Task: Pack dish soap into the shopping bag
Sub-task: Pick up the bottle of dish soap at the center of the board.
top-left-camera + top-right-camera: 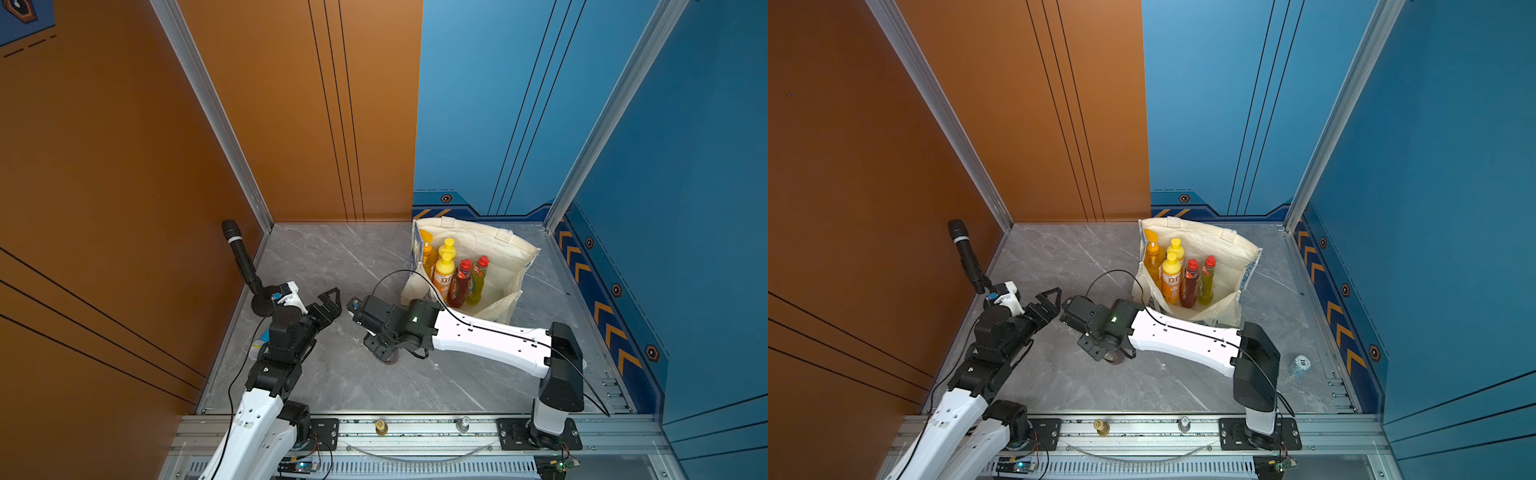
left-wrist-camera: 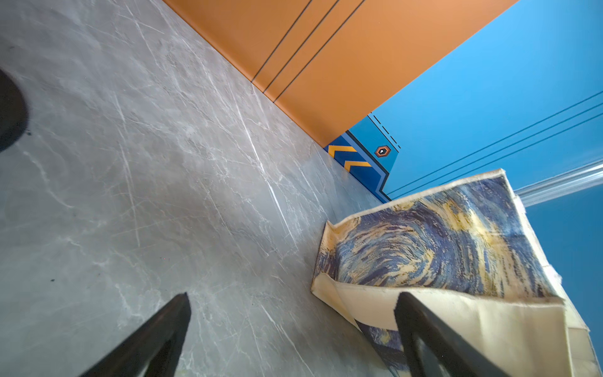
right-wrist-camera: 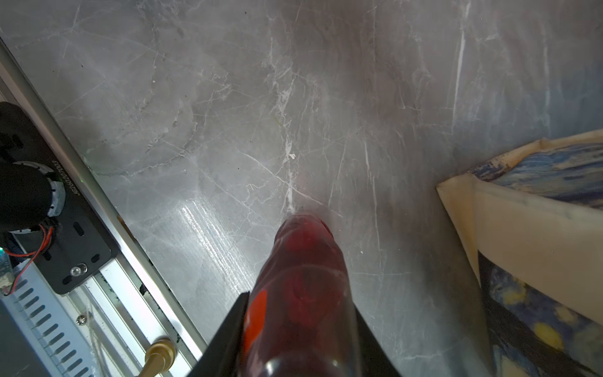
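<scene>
Tote of cream fabric with blue-and-yellow swirl print [image 1: 513,249] stands open at the back right of the grey marble tabletop [image 1: 332,257]. It holds five upright bottles: large orange pump bottle [image 1: 428,255], two orange yellow-capped bottles [image 1: 443,276], dark red red-capped bottle [image 1: 458,284], yellow-green red-capped bottle [image 1: 475,284]. Right gripper [image 3: 298,315]: black fingers clamped on both sides of a second dark red plastic bottle [image 3: 303,261], fingers well above the tabletop, outside the tote; contact with the surface unclear. Left gripper [image 2: 290,336]: fingers wide apart, empty, left of the tote.
</scene>
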Controlling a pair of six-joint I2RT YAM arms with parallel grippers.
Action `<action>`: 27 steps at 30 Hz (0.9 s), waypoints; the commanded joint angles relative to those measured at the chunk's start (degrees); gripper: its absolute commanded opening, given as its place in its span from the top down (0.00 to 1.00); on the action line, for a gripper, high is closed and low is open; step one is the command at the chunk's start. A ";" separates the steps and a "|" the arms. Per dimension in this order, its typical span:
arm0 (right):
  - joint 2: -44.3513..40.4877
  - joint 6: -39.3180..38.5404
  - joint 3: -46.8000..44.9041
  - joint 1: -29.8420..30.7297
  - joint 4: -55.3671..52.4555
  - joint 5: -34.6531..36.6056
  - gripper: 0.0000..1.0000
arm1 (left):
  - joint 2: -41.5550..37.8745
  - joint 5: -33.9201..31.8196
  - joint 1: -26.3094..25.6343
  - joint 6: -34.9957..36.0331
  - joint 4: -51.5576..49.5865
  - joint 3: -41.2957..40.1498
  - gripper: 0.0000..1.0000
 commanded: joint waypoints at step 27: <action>-34.40 14.01 1.82 -15.30 -14.73 1.01 0.87 | 34.13 3.59 -26.60 18.22 1.32 35.25 0.10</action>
